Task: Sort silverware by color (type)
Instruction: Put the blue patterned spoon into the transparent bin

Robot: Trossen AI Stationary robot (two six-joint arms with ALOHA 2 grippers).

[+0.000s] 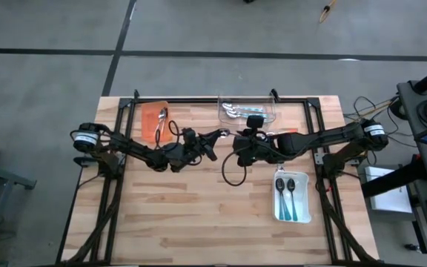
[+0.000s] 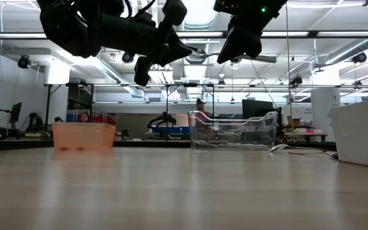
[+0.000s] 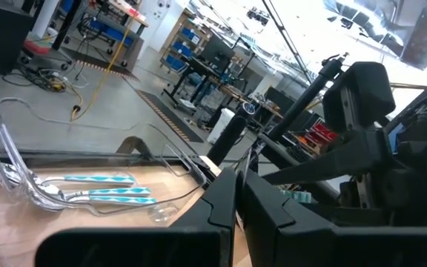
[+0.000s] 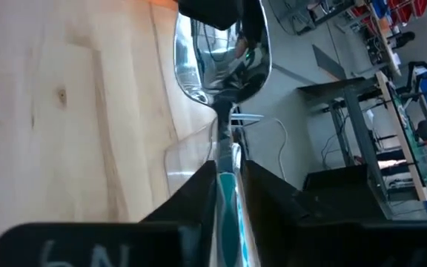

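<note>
A spoon with a teal handle and a shiny bowl (image 4: 221, 67) hangs in the air above the middle of the table, between my two grippers. My right gripper (image 1: 237, 141) comes from the table's right and is shut on the spoon's handle. My left gripper (image 1: 215, 136) comes from the left, its fingers (image 3: 232, 200) shut, at the spoon's bowl end. In the low view the spoon (image 2: 197, 56) spans the gap between the two grippers, high above the wood. My left gripper meets the far tip of the spoon's bowl (image 4: 207, 21), where a dark fingertip covers it. Its own wrist view does not show the place of contact. The spoon is clear of the table. My right gripper pinches the teal handle (image 4: 227, 185) between its two fingers, just behind the neck. The fingers lie along the handle and slant down from the table's right. The bowl sticks out ahead of them, clear of the table.
An orange tray (image 1: 153, 119) at the far left holds a spoon. A clear tray (image 1: 248, 110) at the far middle holds teal-handled spoons (image 3: 98, 179). A white tray (image 1: 302, 211) at the near right holds two spoons. A black cable loops above the wood (image 1: 232, 176).
</note>
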